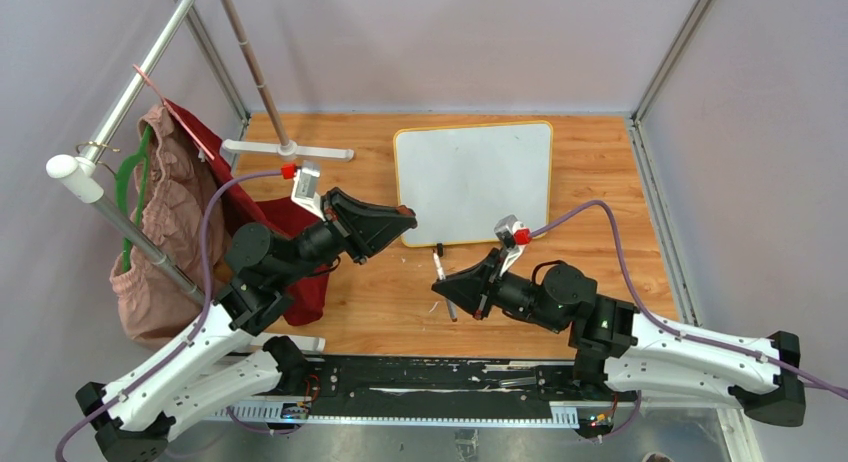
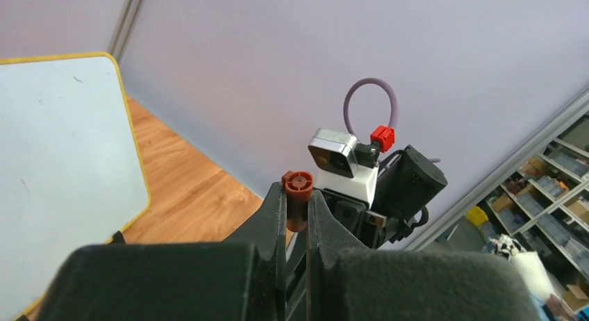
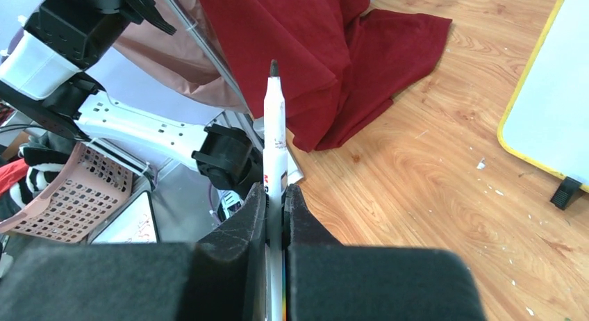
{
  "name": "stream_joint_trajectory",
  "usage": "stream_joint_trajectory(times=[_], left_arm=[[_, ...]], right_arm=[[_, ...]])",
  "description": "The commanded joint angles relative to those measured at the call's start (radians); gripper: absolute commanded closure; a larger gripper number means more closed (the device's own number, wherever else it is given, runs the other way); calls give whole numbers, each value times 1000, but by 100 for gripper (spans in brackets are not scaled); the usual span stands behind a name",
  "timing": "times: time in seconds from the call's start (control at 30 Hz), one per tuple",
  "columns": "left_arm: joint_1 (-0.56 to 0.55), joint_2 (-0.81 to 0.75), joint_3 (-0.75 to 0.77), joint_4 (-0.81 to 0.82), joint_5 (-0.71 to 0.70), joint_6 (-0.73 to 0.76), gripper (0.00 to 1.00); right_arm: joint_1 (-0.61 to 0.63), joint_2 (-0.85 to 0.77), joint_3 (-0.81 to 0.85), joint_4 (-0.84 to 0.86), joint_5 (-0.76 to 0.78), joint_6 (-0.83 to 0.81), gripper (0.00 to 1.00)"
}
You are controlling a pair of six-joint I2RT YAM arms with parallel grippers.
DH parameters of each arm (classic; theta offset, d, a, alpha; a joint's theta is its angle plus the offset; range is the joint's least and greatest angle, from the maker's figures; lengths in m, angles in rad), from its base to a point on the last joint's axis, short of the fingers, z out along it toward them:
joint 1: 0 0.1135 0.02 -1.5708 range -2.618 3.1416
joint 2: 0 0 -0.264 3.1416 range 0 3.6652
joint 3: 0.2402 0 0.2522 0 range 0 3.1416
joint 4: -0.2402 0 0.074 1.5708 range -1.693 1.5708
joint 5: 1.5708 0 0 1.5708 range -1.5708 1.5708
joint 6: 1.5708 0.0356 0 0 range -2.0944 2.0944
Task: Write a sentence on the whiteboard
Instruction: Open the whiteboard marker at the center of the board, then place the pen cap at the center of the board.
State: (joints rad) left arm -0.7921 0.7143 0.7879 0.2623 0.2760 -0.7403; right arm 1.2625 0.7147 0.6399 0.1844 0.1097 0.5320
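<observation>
Off the near edge of the whiteboard (image 1: 475, 177), left jaws pinch a cap (image 2: 297, 184), right jaws a marker (image 3: 276, 144).

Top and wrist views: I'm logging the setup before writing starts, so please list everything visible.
table: one, wooden
whiteboard: one, white with yellow rim, no writing, far centre of table
marker: one, white, dark tip bare, in right gripper
marker cap: one, orange-red, in left gripper
cloth: one, dark red, table's left
clothes rack: one, silver, left
garment: one, pink, hanging on clothes rack
hangers: two, one green, one pink, on clothes rack
basket: one, pink, off the table
left gripper: black, shut on marker cap
right gripper: black, shut on marker
</observation>
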Motion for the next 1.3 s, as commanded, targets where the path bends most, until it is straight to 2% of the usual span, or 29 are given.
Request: stream_joint_trajectory(times=[0.0, 0.2, 0.4, 0.53, 0.6, 0.9, 1.1, 1.27], left_arm=[[3, 6, 24, -12, -46, 47, 100], [4, 47, 42, -358, -117, 193, 100], [-34, 224, 41, -563, -112, 232, 100], [-181, 385, 92, -622, -264, 265, 100], [-227, 485, 135, -642, -274, 269, 100], [-259, 845, 198, -619, -314, 251, 100], [-290, 1000, 273, -640, -331, 266, 100], [-308, 1064, 311, -638, -336, 255, 100]], right_arm=[[-9, -44, 14, -69, 63, -14, 100], [-9, -170, 112, -522, 384, -36, 100], [-9, -301, 81, -781, 565, 28, 100], [-10, -343, 55, -831, 632, 60, 100], [-9, -343, 51, -841, 646, 60, 100], [-9, -343, 38, -893, 646, 82, 100], [-9, -360, 26, -901, 648, 80, 100], [-10, -364, 26, -900, 649, 74, 100]])
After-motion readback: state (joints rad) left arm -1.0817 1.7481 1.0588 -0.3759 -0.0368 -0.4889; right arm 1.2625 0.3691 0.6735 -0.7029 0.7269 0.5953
